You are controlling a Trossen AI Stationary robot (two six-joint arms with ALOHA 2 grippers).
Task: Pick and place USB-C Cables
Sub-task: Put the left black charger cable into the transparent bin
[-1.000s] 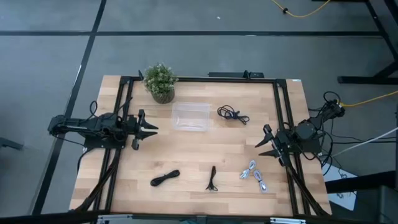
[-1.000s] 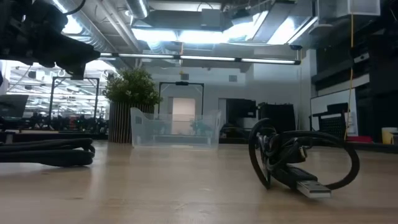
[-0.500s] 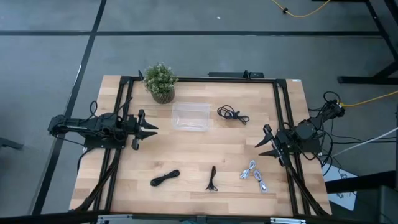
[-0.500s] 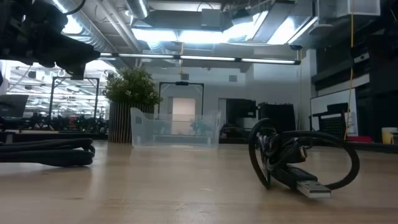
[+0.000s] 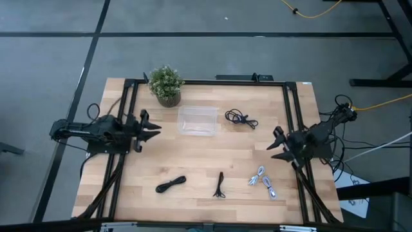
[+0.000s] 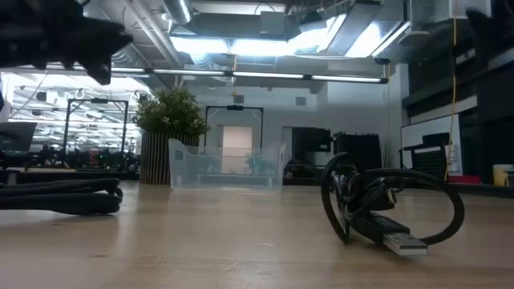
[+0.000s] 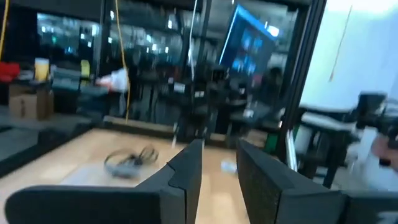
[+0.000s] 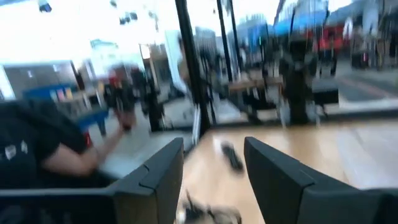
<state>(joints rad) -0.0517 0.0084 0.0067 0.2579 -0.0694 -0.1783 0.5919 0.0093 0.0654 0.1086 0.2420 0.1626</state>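
Five cables lie on the wooden table, untouched. In the high view a loose black coil (image 5: 241,118) lies toward the far side, right of a clear bin (image 5: 197,120). Near the front edge lie a black bundle (image 5: 170,184), a small black bundle (image 5: 219,185) and two white-grey cables (image 5: 264,182). The low view shows one black coil with a silvery plug (image 6: 385,210) and another bundle (image 6: 60,197). My left gripper (image 5: 153,131) (image 7: 219,149) hovers open left of the bin. My right gripper (image 5: 275,143) (image 8: 214,146) hovers open by the table's right side.
A potted plant (image 5: 167,84) stands at the far left of the table, beside the clear bin (image 6: 225,167). Black frame rails (image 5: 291,116) run along the table's left, right and far sides. Bare wood lies between the bin and the front cables.
Both arms have started to move. My left gripper has risen in the low view. My right gripper has risen a little. The cables lie as before.
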